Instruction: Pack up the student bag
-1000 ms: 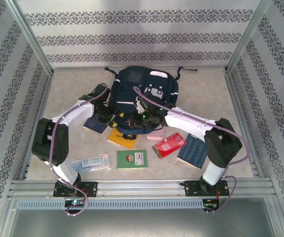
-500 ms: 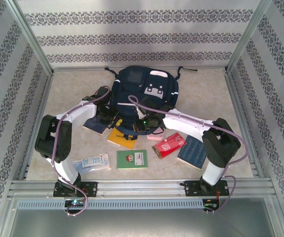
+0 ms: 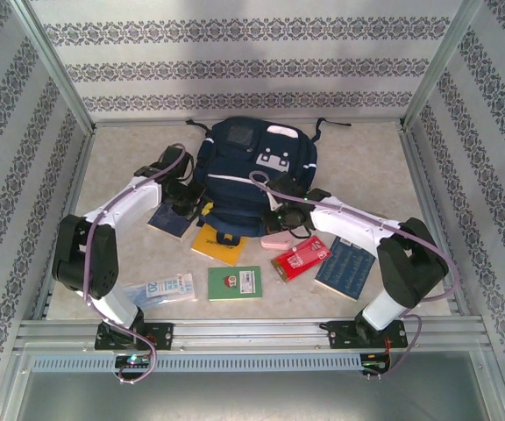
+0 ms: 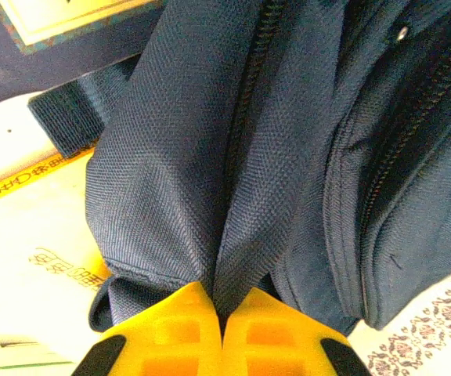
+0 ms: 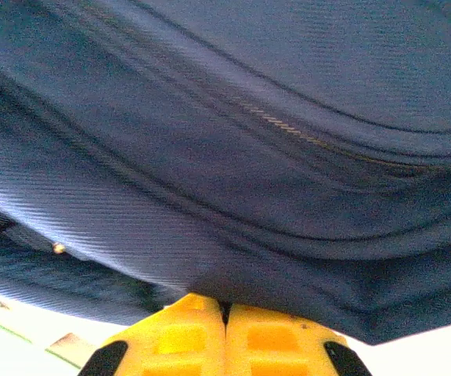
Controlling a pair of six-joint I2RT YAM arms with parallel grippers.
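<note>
Left gripper (image 4: pixel 221 317) clamped on fabric fold of student bag (image 3: pixel 244 158) (bag lies near table's far edge, centre). Right gripper (image 5: pixel 225 309) pinched shut on same bag's hem. Risk: thin fabric pinch slips if pulled apart; bag would flop back.

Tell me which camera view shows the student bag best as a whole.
Top external: the whole student bag shows, with stripes, pockets and straps. The left wrist view gives a close-up of its navy fabric pinched between the left fingers; the right wrist view, its seams, with fabric caught at the right fingers.
</note>
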